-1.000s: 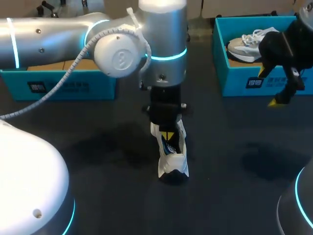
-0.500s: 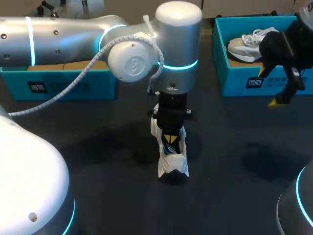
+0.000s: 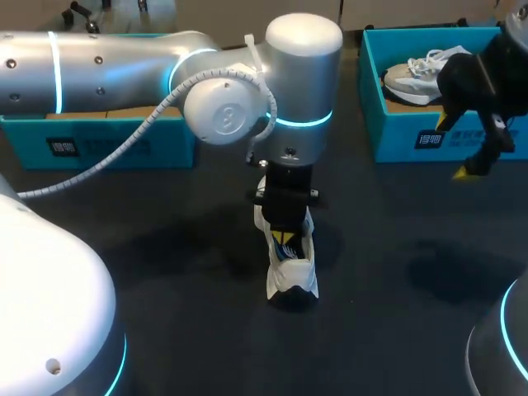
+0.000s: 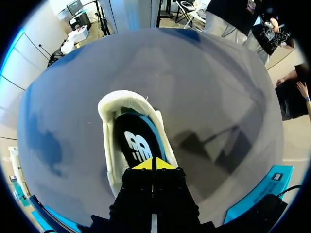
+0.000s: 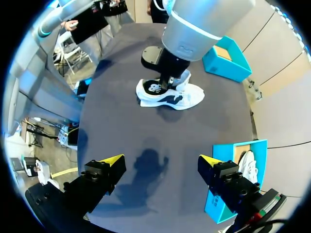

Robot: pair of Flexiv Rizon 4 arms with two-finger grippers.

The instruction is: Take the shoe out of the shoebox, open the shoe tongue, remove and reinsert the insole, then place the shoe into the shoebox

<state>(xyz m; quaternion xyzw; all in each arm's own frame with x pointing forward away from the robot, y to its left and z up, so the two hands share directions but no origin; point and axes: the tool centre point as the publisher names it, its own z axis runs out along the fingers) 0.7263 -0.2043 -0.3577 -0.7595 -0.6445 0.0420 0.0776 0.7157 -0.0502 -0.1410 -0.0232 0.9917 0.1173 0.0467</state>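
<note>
White shoe on table centre, left gripper in its mouth.
Left tips are pressed together over the insole, likely to press it down; actual grip cannot be confirmed. Right gripper hangs wide open by the shoebox, out of the way. Surface dark, matt.

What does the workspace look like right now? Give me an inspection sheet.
Surface: dark table.
Job's things: white shoe mid-table, opening up, dark insole inside; second shoe in far-right shoebox; far-left shoebox partly hidden by left arm.
Clutter: nothing seen.
Grippers: left gripper shut, tips inside the shoe over the insole, grip unclear; right gripper open, above the table near the far-right shoebox.
Cables: white corrugated cable along left arm.
Surroundings: people, chairs and equipment around the table.
</note>
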